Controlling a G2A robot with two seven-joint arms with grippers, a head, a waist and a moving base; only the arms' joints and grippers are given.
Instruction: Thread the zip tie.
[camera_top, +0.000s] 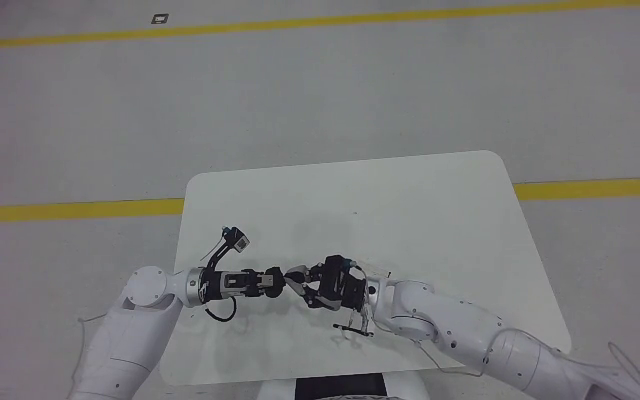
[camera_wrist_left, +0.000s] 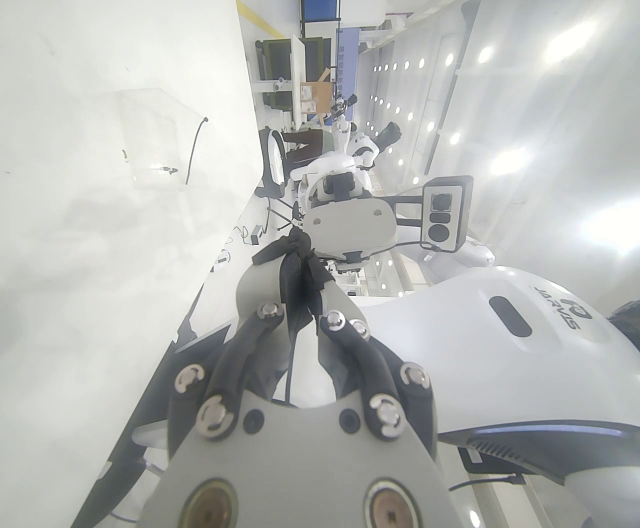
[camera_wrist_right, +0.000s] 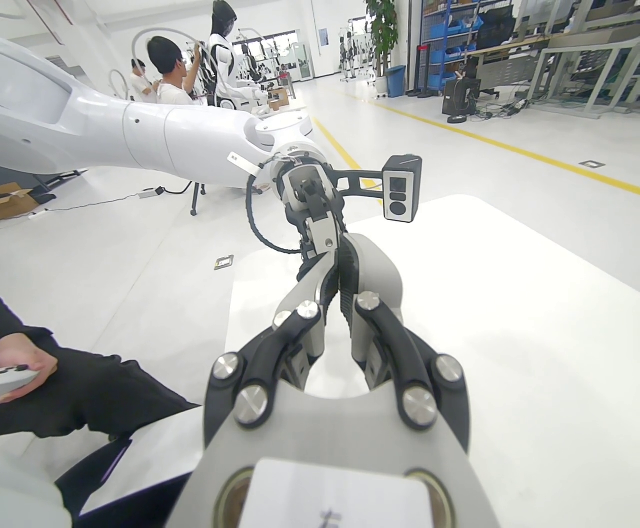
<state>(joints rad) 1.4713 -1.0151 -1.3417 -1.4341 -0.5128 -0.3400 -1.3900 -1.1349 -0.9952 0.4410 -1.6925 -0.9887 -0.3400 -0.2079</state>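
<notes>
1. The left pincer (camera_wrist_left: 299, 280) is clenched on a dark strip, seemingly the zip tie (camera_wrist_left: 272, 253), over the near part of the bench (camera_top: 430, 210).
2. The right pincer (camera_wrist_right: 340, 275) meets it tip to tip, clenched as well; what it pinches I cannot tell.
3. To thread well, I judge the tail must line up squarely with the head's slot, with firm grips and small moves.
4. The crowded fingertips hide the slot, which is the main hindrance.
5. Beyond the bench lie the grey floor and a yellow line (camera_top: 90, 210).
</notes>
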